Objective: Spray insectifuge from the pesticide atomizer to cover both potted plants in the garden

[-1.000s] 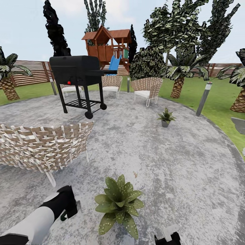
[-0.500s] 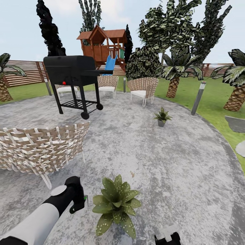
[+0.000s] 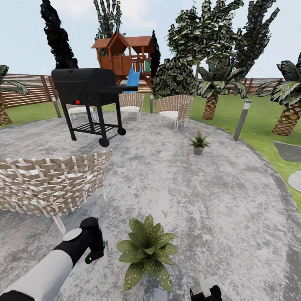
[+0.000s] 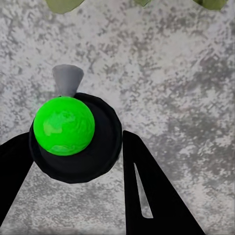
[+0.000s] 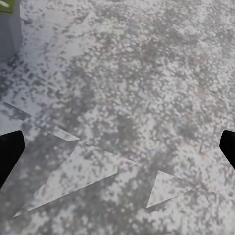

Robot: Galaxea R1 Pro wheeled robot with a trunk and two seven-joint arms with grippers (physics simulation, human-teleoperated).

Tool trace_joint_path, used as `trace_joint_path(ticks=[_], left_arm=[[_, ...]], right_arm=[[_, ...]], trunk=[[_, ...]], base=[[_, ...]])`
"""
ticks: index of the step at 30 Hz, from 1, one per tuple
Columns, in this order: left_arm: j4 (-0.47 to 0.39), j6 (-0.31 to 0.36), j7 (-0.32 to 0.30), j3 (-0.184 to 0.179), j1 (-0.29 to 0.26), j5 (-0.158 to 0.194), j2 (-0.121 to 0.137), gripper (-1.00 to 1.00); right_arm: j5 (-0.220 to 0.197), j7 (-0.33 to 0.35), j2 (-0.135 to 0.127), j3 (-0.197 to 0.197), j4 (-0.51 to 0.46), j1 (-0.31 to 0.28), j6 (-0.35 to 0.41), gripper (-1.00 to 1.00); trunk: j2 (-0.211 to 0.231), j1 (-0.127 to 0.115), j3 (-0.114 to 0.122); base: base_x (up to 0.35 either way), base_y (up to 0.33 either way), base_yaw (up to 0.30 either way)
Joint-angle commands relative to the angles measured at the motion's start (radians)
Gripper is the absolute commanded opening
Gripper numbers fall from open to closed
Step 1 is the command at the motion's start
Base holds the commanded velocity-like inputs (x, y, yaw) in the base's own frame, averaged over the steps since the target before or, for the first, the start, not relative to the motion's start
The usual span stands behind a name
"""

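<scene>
**Now the sprayer sits beside the near plant**

Lately the head view has swung a little, while the left gripper [image 3: 100, 250] has risen close to the near potted plant [image 3: 146, 253], whose leaves carry pale specks; the far potted plant [image 3: 198, 143] waits across the patio [image 3: 217, 200].

Left wrist view: the jaws stand either side of the pesticide atomizer [image 4: 73, 134], apparently gripping it.

Right wrist view: the right jaws are spread wide, empty, over stone.
</scene>
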Motion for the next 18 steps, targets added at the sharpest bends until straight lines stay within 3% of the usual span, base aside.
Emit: trace_joint_path(ticks=[1, 3, 6, 9, 12, 15, 18], left_arm=[[-0.002, 0.009, -0.003, -0.005, -0.004, 0.002, 0.000, -1.00], [-0.001, 0.027, 0.005, -0.006, -0.011, 0.003, -0.005, -1.00], [-0.001, 0.048, 0.087, -0.003, -0.013, 0.010, -0.019, -1.00], [-0.001, 0.046, 0.106, -0.003, -0.011, 0.014, -0.043, -1.00], [-0.001, 0.040, 0.104, -0.007, -0.006, 0.015, -0.053, -1.00], [0.009, 0.038, 0.089, -0.011, -0.003, 0.015, -0.044, -1.00], [0.051, -0.029, -0.005, -0.008, -0.011, 0.009, -0.024, -1.00]], right_arm=[[0.011, -0.005, 0.000, -0.008, 0.001, -0.001, -0.003, 1.00], [0.011, -0.005, 0.000, -0.008, 0.001, -0.001, -0.003, 1.00], [0.011, -0.005, 0.000, -0.008, 0.001, -0.001, -0.003, 1.00], [0.011, -0.005, 0.000, -0.008, 0.001, -0.001, -0.003, 1.00], [0.011, -0.005, 0.000, -0.008, 0.001, -0.001, -0.003, 1.00], [0.011, -0.005, 0.000, -0.008, 0.001, -0.001, -0.003, 1.00], [0.011, -0.005, 0.000, -0.008, 0.001, -0.001, -0.003, 1.00]], trunk=[[0.000, 0.000, -0.001], [0.000, 0.000, -0.001], [0.000, 0.000, -0.001], [0.000, 0.000, -0.001], [0.000, 0.000, -0.001], [0.000, 0.000, -0.001], [0.000, 0.000, -0.001]], base=[[0.002, 0.005, 0.000], [0.001, 0.002, 0.000], [0.000, 0.000, 0.000], [0.000, 0.000, 0.000], [0.000, 0.000, 0.000], [0.000, 0.000, 0.000], [0.000, 0.000, 0.000]])
